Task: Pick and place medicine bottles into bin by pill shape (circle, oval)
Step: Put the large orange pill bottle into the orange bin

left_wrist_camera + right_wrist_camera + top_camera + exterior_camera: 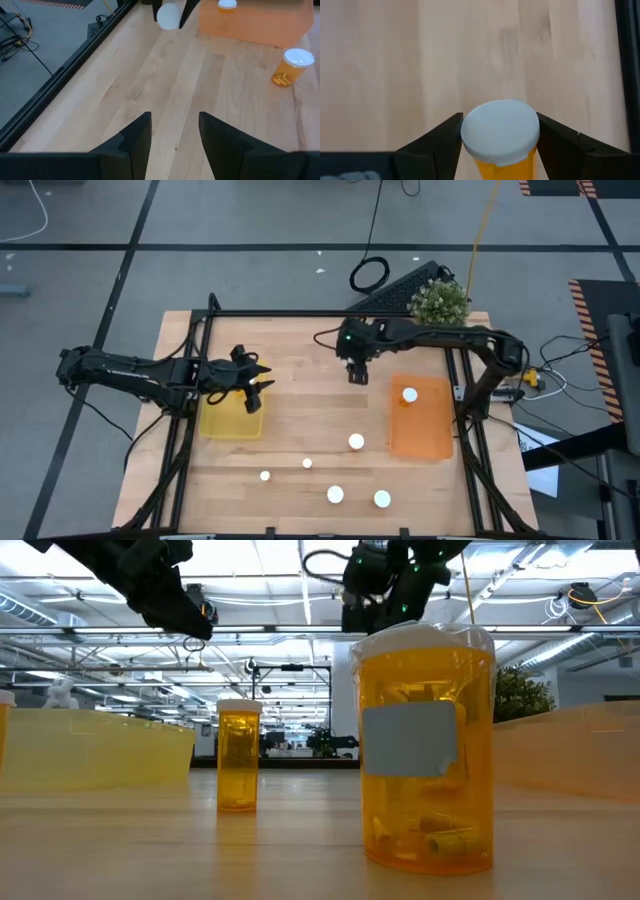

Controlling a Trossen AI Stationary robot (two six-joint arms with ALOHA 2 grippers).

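Right gripper (500, 131) closed on a bottle (501, 131) just under its white cap, held up over the counter (300, 420) left of the orange bin (428, 435), which already has one bottle (410, 395) in it. Left gripper (175, 132) empty, fingers apart, waiting over the yellow bin (232, 420). Five more bottles stand on the counter's near part, e.g. one (356, 442) beside the orange bin. Risks: the grip is high on the bottle, so it could swing or slip during a fast move; releasing short of the bin drops it on the counter; pill shape can't be read here, so the wrong bin is possible
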